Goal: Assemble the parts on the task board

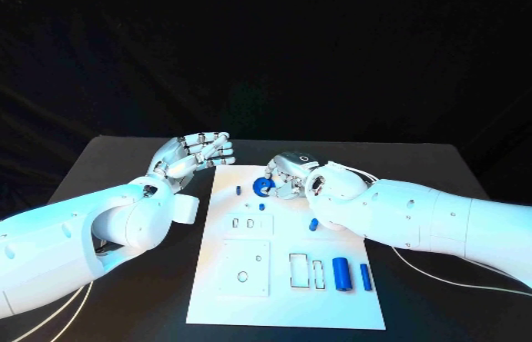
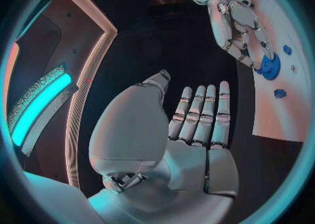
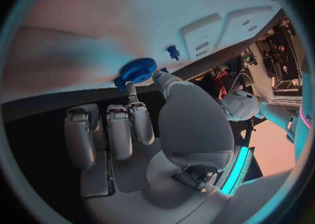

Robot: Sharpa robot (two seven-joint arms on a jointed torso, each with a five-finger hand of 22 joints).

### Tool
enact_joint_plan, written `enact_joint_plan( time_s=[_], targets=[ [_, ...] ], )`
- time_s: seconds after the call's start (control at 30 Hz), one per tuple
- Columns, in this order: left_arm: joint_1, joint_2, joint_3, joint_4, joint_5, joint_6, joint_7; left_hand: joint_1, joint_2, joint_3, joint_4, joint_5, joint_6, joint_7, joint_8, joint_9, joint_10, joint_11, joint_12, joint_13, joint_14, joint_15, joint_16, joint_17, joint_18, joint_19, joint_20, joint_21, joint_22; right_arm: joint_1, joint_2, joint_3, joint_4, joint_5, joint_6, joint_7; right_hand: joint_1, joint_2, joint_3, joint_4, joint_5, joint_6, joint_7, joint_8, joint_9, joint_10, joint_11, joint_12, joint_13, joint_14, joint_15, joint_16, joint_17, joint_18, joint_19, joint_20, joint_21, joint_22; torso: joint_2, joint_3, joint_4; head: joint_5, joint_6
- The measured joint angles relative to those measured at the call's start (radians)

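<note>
- White rectangular task board (image 1: 222,296): lay mid-table.
- Blue toothed gear wheel (image 1: 264,186): at board's far end, pinched by right hand (image 1: 295,174).
- Left hand (image 1: 197,154): beside board's far-left corner, fingers straight, empty.

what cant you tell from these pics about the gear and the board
- Head view: the right hand covers part of the blue gear; whether it sits on a peg is hidden.
- Right wrist view: task board markings too small to read.
- Left wrist view: board's near part is cut off by the circle's rim.
</note>
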Motion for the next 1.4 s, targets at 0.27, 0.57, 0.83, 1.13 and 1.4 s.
enact_joint_plan(
  time_s=[0.27, 0.57, 0.83, 1.13, 1.4],
  targets=[
    [0.0, -0.002, 0.0, 0.001, 0.0, 0.0, -0.001, 0.0, 0.0, 0.0, 0.0, 0.0, 0.0, 0.0, -0.004, -0.001, 0.0, 0.0, 0.0, 0.0, 0.0, 0.0, 0.0, 0.0, 0.0, 0.0, 0.0, 0.0, -0.001, 0.0, -0.024, -0.001, 0.016, 0.018, 0.014, 0.004, -0.004, 0.004, 0.008, 0.0, 0.071, 0.005, -0.002, 0.0, 0.001, 0.0, 0.0, 0.0, 0.0, 0.0, 0.0, 0.004, 0.0, 0.0, 0.0, 0.0, 0.0, 0.0, 0.0, 0.0006, 0.0, 0.0, -0.003],
    [0.0, -0.005, 0.0, 0.0, 0.0, 0.0, -0.002, 0.0, 0.0, 0.0, 0.0, 0.0, 0.0, 0.0, -0.004, -0.001, 0.0, 0.0, 0.0, 0.0, 0.0, 0.0, -0.004, 0.001, 0.0, 0.0, 0.0, 0.0, -0.001, 0.001, -0.103, -0.001, 0.089, 0.027, -0.01, 0.006, -0.001, 0.0, 0.031, -0.018, 0.077, 0.005, -0.002, 0.0, 0.001, 0.0, 0.0, 0.0, 0.0, 0.0, 0.0, 0.004, 0.0, 0.0, 0.0, 0.0, 0.0, 0.0, -0.001, 0.0015, -0.0014, 0.001, 0.002],
    [0.0, -0.005, 0.0, -0.006, 0.0, 0.0, -0.003, 0.0, 0.0, 0.0, 0.0, 0.0, 0.0, 0.0, -0.004, -0.001, 0.0, 0.0, 0.0, 0.0, 0.0, 0.0, -0.004, 0.001, 0.0, 0.0, 0.0, 0.0, -0.001, 0.034, -0.245, 0.003, 0.207, 0.086, -0.046, 0.026, 0.036, -0.036, 0.052, -0.053, 0.034, 0.005, -0.002, -0.008, 0.001, 0.0, 0.0, 0.0, 0.001, 0.0, 0.0, 0.004, 0.0, 0.0, 0.0, 0.0, -0.001, 0.0, -0.005, 0.0037, -0.0089, -0.001, 0.011],
    [0.0, -0.003, 0.0, -0.011, 0.0, 0.0, -0.003, 0.0, 0.0, 0.0, 0.0, 0.0, 0.0, 0.0, -0.004, -0.001, 0.0, 0.0, 0.0, 0.0, 0.0, 0.0, -0.004, 0.001, 0.0, -0.007, 0.0, -0.004, -0.002, 0.056, -0.423, 0.003, 0.279, 0.208, -0.037, 0.086, 0.119, -0.061, 0.042, -0.115, -0.075, 0.002, 0.002, -0.021, 0.001, 0.0, 0.0, -0.006, 0.001, 0.0, 0.0, 0.004, 0.0, 0.0, 0.0, 0.0, -0.021, 0.0, -0.012, 0.0086, -0.022, -0.01, 0.016],
    [0.0, 0.001, 0.0, -0.016, 0.0, 0.001, -0.003, 0.0, 0.0, 0.0, 0.0, 0.0, 0.0, 0.0, -0.004, -0.001, 0.0, 0.0, 0.0, 0.0, 0.0, 0.0, -0.004, 0.001, 0.0, -0.007, 0.0, -0.004, -0.002, 0.05, -0.484, 0.0, 0.242, 0.265, -0.024, 0.163, 0.144, -0.068, 0.033, -0.13, -0.082, -0.006, 0.01, -0.029, -0.001, -0.01, 0.01, -0.026, 0.001, 0.004, 0.003, 0.004, 0.001, 0.0, 0.001, 0.001, -0.042, -0.001, -0.014, 0.0137, -0.0311, -0.015, 0.016]
  ],
)
